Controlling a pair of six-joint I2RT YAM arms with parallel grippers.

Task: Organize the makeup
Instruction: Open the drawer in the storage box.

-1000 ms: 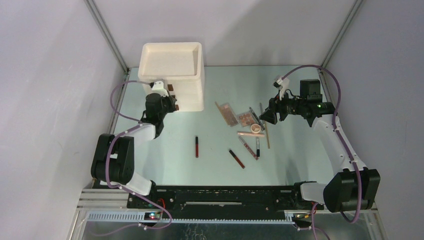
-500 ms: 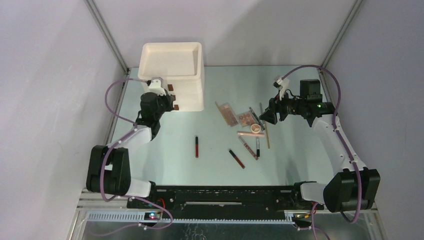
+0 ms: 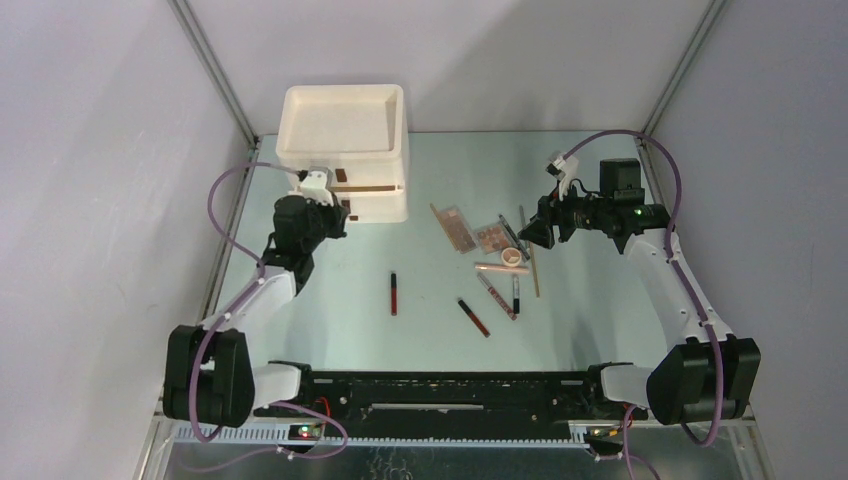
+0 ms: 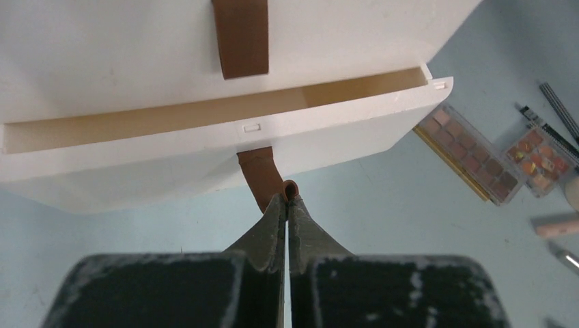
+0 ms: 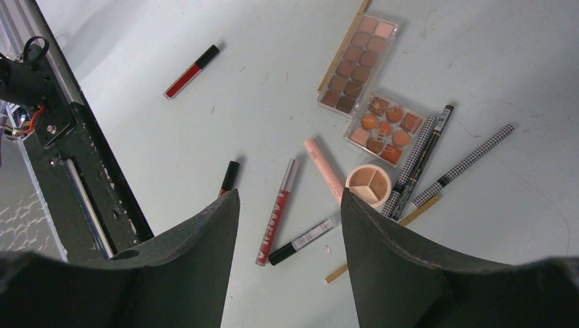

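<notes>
Top view: the job looks barely begun. All the makeup (image 3: 492, 245) in sight lies scattered over the middle and right of the desk (image 3: 330, 300), well apart from the drawer box (image 3: 385, 205) at the far left corner.

Left wrist: the left gripper (image 4: 287, 201) is pinched tight on the brown pull strap (image 4: 261, 174) of a drawer (image 4: 328, 123) that stands partly out.

Right wrist: the right gripper (image 5: 288, 198) hangs above the pile, fingers spread wide, holding nothing.

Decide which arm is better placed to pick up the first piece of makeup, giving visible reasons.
Right, probably. The right gripper hangs open above the scattered makeup. The left gripper is shut on the brown pull tab of the drawer, away from the makeup.
</notes>
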